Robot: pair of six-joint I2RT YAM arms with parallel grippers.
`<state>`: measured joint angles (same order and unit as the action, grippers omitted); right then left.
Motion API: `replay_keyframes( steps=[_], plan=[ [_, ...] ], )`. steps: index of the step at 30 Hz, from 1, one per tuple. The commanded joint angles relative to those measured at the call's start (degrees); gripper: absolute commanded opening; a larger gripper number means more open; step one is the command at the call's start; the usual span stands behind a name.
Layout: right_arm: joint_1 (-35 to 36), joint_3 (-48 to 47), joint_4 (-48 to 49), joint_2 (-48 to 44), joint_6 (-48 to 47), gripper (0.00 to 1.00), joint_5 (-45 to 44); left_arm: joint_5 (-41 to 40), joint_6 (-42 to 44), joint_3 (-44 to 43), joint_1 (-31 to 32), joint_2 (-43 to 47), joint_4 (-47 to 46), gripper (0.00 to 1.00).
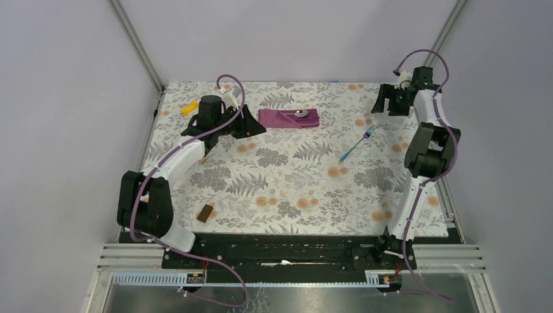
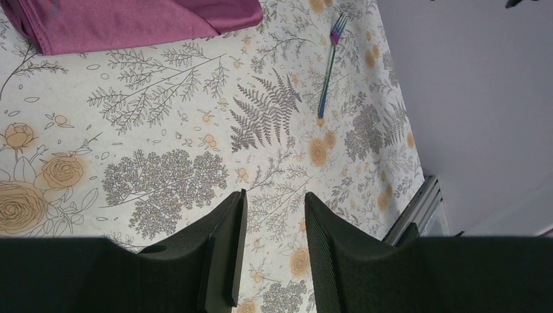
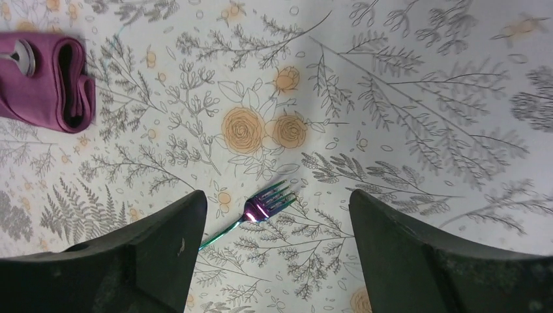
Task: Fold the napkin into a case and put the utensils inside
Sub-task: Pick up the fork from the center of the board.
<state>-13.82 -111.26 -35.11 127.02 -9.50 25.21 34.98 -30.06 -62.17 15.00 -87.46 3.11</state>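
Note:
The napkin [image 1: 289, 118] lies folded as a slim plum strip, the case, at the back middle of the table. The spoon's silvery head [image 1: 301, 113] rests on it; in the right wrist view the spoon head [image 3: 25, 55] lies on the cloth [image 3: 45, 85], whose open end faces right. The fork [image 1: 357, 145] lies loose on the table, right of the case. My left gripper [image 1: 253, 125] hovers just left of the case, open and empty [image 2: 274, 194]. My right gripper [image 1: 385, 104] hangs at the back right, open wide [image 3: 277, 195] above the fork [image 3: 261, 208].
A small yellow piece [image 1: 190, 107] sits at the back left, behind my left arm. A brown block [image 1: 206, 212] lies near the front left. The floral tablecloth [image 1: 293, 189] covers the table, with grey walls close on both sides.

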Motion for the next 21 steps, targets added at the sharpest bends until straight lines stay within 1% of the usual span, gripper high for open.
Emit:
replay_keyframes(
  steps=[1, 4, 7, 10, 14, 18, 21],
  plan=[
    [-0.39, -6.92, -12.02, 5.79, -4.75, 0.86, 9.16, 2.44, -0.05, 0.37, -0.24, -0.01, -3.55, 0.43],
    [-1.68, -7.64, -11.03, 8.4, -3.57, 0.85, 13.02, 2.85, -0.05, 0.2, -0.24, -1.0, -4.18, 0.43],
    [-2.93, -9.71, -12.0, 11.39, -2.97, 0.8, 16.06, 2.82, 0.08, 0.18, -0.26, -1.53, -4.32, 0.43],
    [-3.64, -10.65, -13.34, 13.76, -2.93, 0.76, 16.98, 2.72, 0.33, -0.15, -0.4, -2.04, -3.97, 0.43],
    [-3.67, -11.73, -16.04, 16.69, -3.96, 0.67, 18.09, 2.62, 0.34, 0.11, -0.51, -2.02, -4.33, 0.43],
    [-3.74, -12.01, -15.58, 18.52, -3.42, 0.62, 20.29, 2.71, 0.21, 0.27, -0.5, -2.37, -4.48, 0.43],
    [-3.75, -12.72, -15.5, 20.22, -3.29, 0.62, 22.14, 2.79, 0.21, 0.3, -0.5, -2.59, -4.6, 0.43]
  ],
)
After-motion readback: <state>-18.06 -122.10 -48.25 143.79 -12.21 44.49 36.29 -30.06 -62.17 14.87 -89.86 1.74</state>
